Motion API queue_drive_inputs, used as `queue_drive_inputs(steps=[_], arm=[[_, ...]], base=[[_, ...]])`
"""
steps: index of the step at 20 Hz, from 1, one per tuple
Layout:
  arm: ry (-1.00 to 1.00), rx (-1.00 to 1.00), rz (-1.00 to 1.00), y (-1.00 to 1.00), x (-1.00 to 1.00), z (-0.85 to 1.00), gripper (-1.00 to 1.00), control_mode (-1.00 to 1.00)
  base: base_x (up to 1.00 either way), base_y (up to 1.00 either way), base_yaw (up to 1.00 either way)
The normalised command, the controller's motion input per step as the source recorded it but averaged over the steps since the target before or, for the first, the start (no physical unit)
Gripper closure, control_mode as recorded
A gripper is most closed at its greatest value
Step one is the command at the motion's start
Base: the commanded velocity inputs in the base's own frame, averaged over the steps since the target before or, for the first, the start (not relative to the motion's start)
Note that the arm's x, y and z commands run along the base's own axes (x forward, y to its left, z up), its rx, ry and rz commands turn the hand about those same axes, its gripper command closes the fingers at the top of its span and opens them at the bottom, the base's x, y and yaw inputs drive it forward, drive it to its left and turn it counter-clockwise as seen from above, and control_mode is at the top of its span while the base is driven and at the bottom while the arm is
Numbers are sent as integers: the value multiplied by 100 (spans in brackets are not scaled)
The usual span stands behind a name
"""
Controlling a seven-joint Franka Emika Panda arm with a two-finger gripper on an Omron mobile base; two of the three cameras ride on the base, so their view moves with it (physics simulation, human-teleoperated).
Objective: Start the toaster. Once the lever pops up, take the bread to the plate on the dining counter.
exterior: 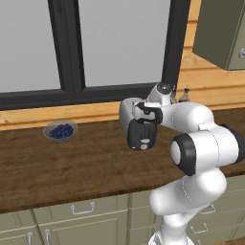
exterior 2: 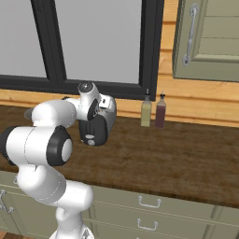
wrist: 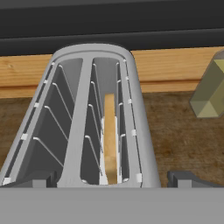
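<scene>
Fingertips [wrist: 37,180] spread wide, holding nothing, gripper [wrist: 111,180] straddling toaster [wrist: 94,118] from above. Toaster: rounded silver-grey metal shell, two long slots lined with thin wire guides, black end panel [exterior: 142,136]. Bread [wrist: 110,138] standing on edge in slot nearer right fingertip, thin tan slice. Dark wood-grain counter [exterior: 72,162] beneath. No legible markings. Glass bowl [exterior: 61,130] of blueberries well left. Two bottles [exterior 2: 153,111] right.

A dark wooden tabletop [exterior: 72,167] carries the toaster [exterior: 128,117], a glass bowl of blueberries [exterior: 61,131] off to its left, and two bottles [exterior 2: 153,111] by the wall.
</scene>
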Motion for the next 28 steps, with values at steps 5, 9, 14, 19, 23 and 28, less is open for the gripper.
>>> queue_drive_inputs(steps=[5,9,14,19,23,28], arm=[[0,0,0,0,0,0,-100,-100],[0,0,0,0,0,0,-100,-100],[0,0,0,0,0,0,-100,-100],[0,0,0,0,0,0,-100,-100],[0,0,0,0,0,0,-100,-100],[0,0,0,0,0,0,-100,-100]], base=[[0,0,0],[0,0,0],[0,0,0],[0,0,0],[0,0,0],[0,0,0]])
